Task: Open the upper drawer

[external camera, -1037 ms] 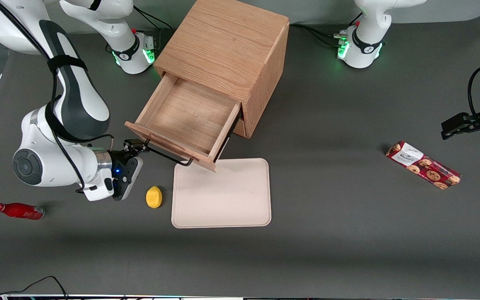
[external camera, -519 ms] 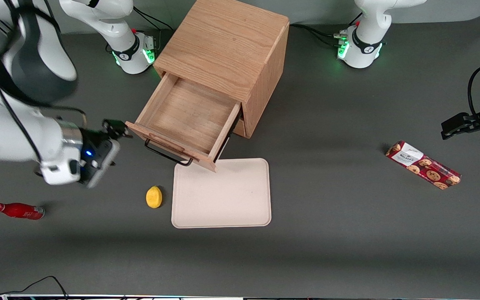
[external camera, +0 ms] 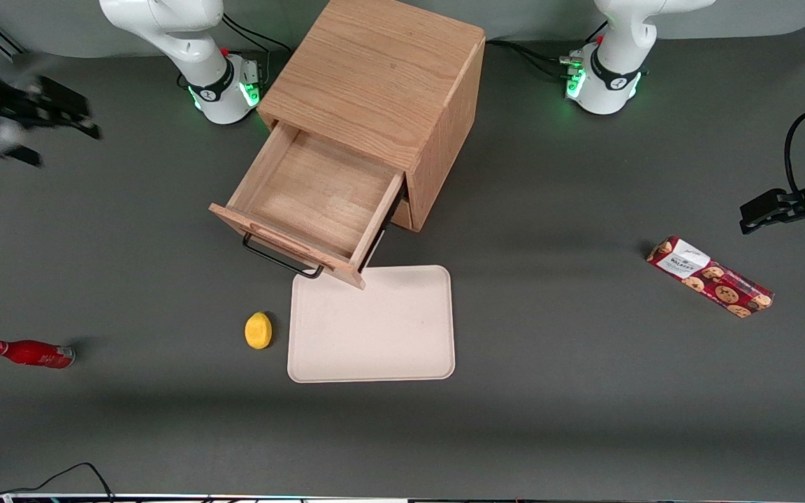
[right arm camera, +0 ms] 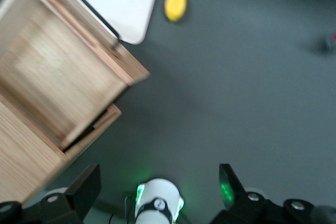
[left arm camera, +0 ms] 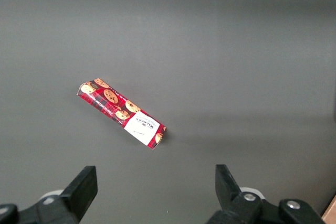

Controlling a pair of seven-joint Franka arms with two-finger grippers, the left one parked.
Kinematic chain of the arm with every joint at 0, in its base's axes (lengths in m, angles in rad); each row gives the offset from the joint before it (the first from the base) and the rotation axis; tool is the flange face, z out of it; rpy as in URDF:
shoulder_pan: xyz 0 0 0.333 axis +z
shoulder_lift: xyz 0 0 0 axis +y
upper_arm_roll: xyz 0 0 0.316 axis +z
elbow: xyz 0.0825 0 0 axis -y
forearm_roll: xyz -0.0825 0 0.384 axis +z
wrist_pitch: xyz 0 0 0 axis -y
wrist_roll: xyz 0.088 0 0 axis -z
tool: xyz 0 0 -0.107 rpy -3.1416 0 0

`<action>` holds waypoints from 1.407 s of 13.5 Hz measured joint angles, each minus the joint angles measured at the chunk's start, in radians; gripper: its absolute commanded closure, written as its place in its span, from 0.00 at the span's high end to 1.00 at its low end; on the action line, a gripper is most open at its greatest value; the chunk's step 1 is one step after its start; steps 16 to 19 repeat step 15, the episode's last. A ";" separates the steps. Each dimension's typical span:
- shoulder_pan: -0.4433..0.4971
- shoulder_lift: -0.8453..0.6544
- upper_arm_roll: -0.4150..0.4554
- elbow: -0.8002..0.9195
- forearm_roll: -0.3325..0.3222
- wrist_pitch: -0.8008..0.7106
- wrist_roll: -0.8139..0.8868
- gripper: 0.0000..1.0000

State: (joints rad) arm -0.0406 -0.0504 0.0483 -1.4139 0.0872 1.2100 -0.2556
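The upper drawer point(external camera: 312, 195) of the oak cabinet point(external camera: 381, 77) stands pulled far out and is empty. Its dark bar handle point(external camera: 280, 258) faces the front camera. My right gripper point(external camera: 67, 115) is open and empty, raised high above the working arm's end of the table, well away from the handle and nearer to the front camera than it. In the right wrist view the gripper point(right arm camera: 157, 184) looks down on the open drawer point(right arm camera: 58, 72) and its handle point(right arm camera: 89, 11), with nothing between the fingers point(right arm camera: 84, 187).
A beige tray point(external camera: 374, 325) lies just in front of the drawer, a yellow lemon point(external camera: 258, 330) beside it. A red bottle point(external camera: 28, 353) lies toward the working arm's end. A cookie box point(external camera: 710, 276) lies toward the parked arm's end. The arm's base point(external camera: 224, 87) stands beside the cabinet.
My gripper has let go of the handle, pulled away from the drawer and risen fast toward the working arm's end of the table. The drawer stays open.
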 measured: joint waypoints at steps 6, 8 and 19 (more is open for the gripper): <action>0.005 -0.204 -0.026 -0.339 -0.035 0.102 0.153 1.00; 0.008 -0.206 0.034 -0.348 -0.036 0.116 0.232 1.00; 0.009 -0.179 0.058 -0.277 -0.038 0.157 0.299 1.00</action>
